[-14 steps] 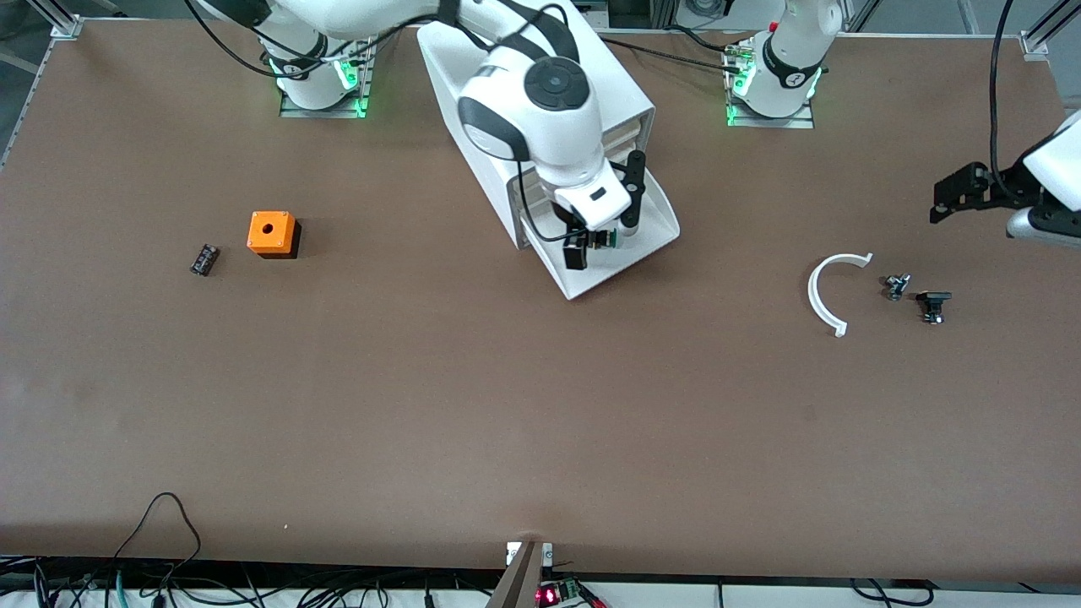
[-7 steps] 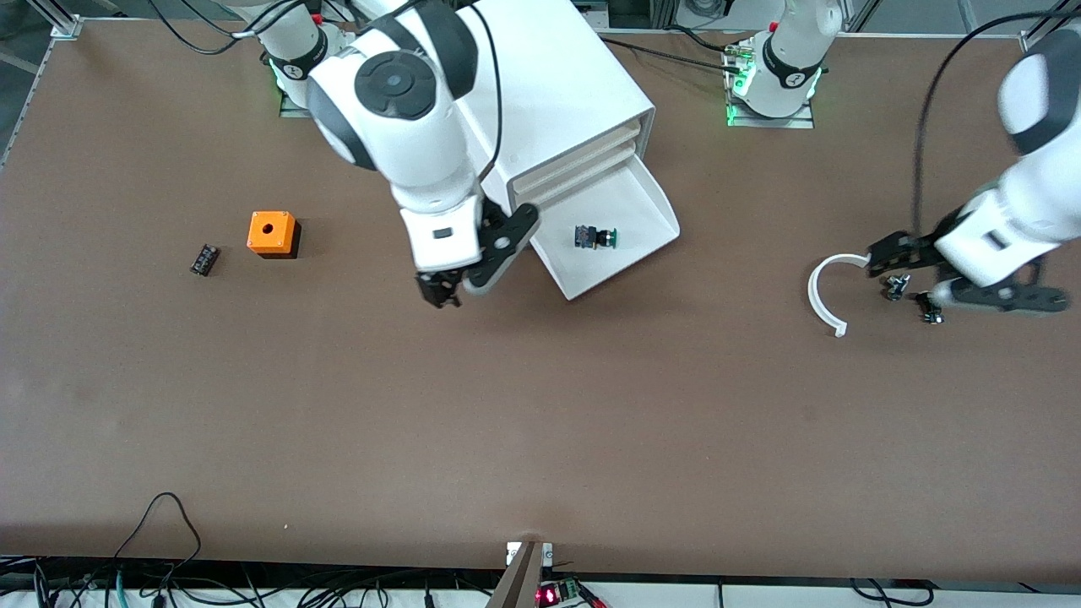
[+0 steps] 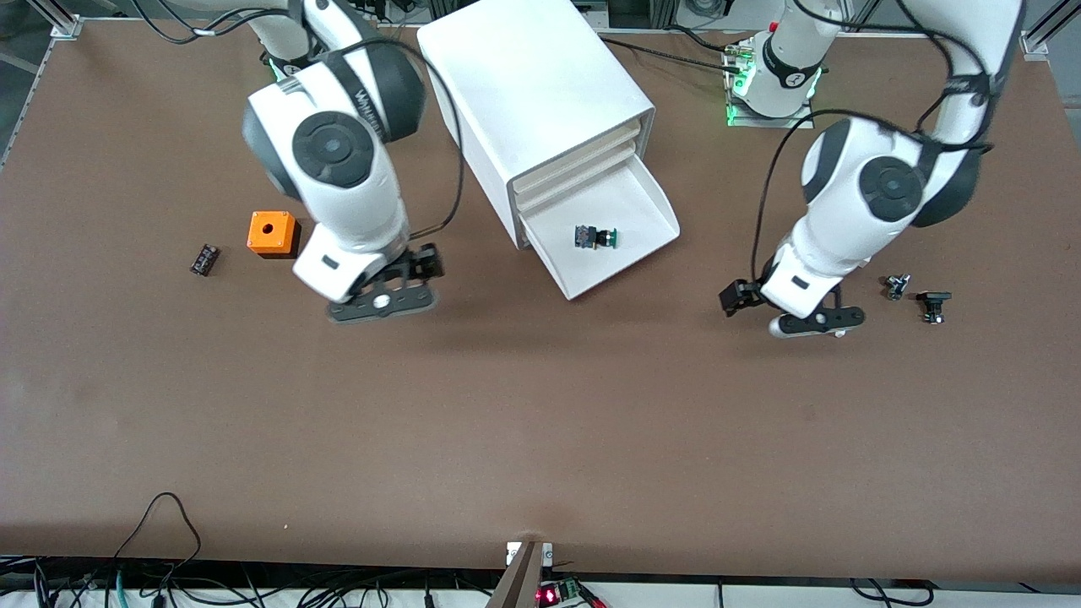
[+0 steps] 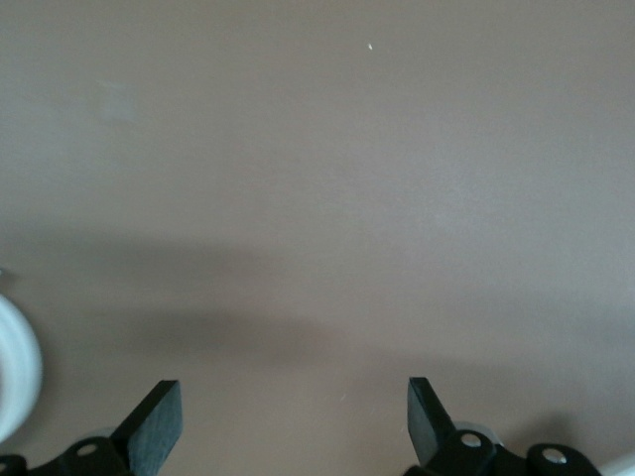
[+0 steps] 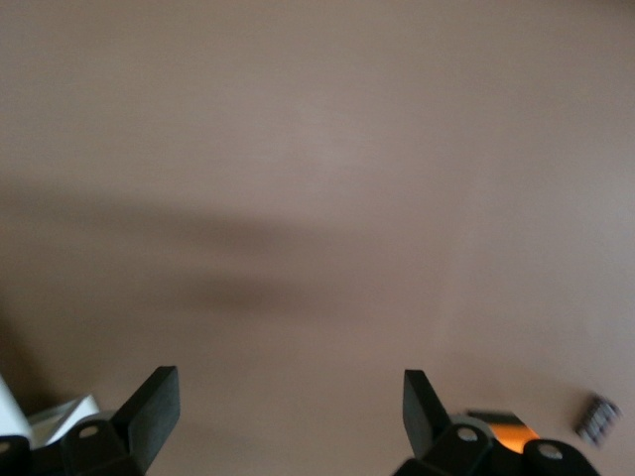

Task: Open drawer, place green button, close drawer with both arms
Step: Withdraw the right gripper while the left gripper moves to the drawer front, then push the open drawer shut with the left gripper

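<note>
Brown counter carries a white cabinet at twelve o'clock, between the two arm bases. Its lowest drawer stands pulled out, and the button lies inside on the tray floor, green cap pointing toward the left arm's end. The right gripper hangs over bare counter at about nine o'clock from the drawer, fingers spread wide and released, grasping nothing. An orange cube and a small black block sit just beside each other toward the right arm's end. The left gripper hovers at about three o'clock from the drawer, likewise released and empty, fingers apart. Two small dark parts lie near it.
</note>
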Robot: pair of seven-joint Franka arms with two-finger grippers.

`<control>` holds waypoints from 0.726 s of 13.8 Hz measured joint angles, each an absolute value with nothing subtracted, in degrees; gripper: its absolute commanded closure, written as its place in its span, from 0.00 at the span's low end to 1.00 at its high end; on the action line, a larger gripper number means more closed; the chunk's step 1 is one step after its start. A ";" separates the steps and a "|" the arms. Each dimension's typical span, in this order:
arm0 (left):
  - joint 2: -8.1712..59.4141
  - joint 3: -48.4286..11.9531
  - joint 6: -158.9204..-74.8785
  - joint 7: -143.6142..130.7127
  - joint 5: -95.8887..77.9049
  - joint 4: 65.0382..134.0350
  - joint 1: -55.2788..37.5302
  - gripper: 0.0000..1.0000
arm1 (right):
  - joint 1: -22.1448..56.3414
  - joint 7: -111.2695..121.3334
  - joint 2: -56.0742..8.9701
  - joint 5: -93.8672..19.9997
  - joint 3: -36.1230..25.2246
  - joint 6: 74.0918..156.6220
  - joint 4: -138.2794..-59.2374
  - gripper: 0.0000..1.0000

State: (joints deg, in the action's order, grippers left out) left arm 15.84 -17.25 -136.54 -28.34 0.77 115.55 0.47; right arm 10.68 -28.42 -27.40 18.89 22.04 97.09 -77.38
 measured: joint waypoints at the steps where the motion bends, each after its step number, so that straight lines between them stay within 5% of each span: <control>1: 17.74 -17.25 -139.91 -30.07 0.77 116.57 -0.19 0.00 | 10.06 -29.02 -26.64 18.81 19.86 95.81 -77.35 0.00; 7: 27.58 -17.26 -148.87 -43.92 0.77 117.19 -8.10 0.00 | 2.21 -26.16 -17.59 14.18 12.73 89.71 -77.33 0.00; 10: 27.97 -17.65 -148.79 -45.76 0.77 118.24 -9.41 0.00 | 0.37 -16.04 -14.50 7.32 4.40 88.16 -77.65 0.00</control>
